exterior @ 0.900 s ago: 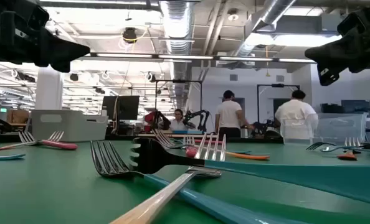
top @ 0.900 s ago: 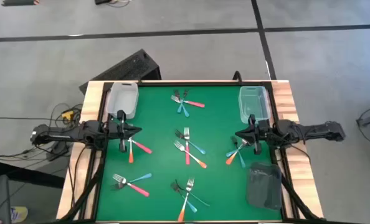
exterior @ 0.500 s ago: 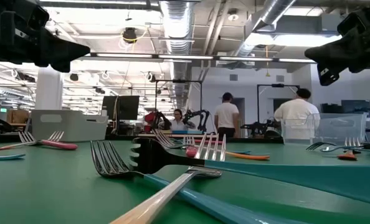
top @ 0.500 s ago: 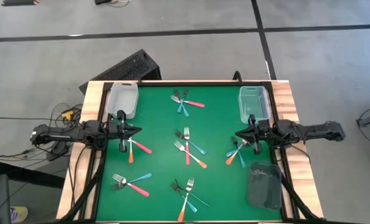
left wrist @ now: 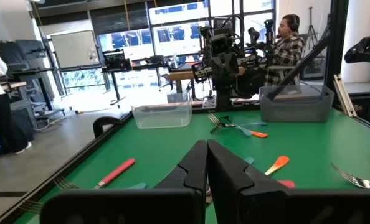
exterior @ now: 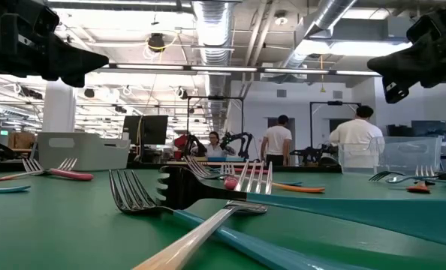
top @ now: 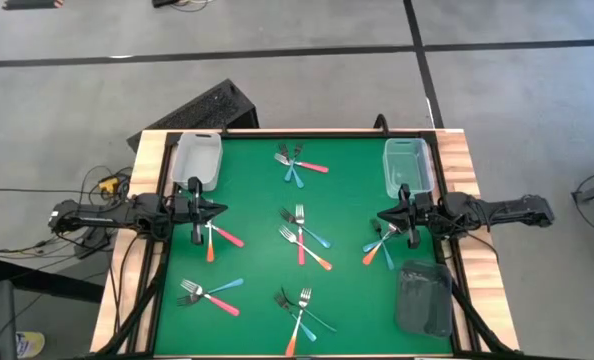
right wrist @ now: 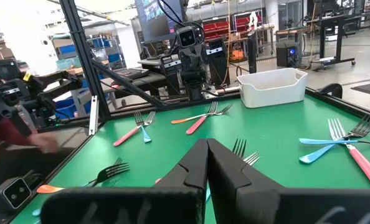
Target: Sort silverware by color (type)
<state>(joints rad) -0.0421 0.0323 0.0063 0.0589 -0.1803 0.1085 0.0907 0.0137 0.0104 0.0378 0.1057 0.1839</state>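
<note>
The silverware, small forks with orange, pink or teal handles, lies flat on the green mat (top: 257, 200) in several clusters: at the far middle (top: 297, 165), the centre (top: 302, 238), the near left (top: 209, 293) and the near middle (top: 299, 312). My left gripper (top: 222, 210) hangs shut over the mat's left side, above a pink and orange pair (top: 217, 240). My right gripper (top: 381, 217) hangs shut over the right side, above another cluster (top: 379, 246). Each wrist view shows its own fingers (left wrist: 207, 158) (right wrist: 207, 155) closed with nothing between them.
A white bin (top: 197, 160) stands at the far left corner, a clear bin (top: 409, 167) at the far right, and a dark bin (top: 424, 298) at the near right. People stand in the room beyond the table (exterior: 354, 139).
</note>
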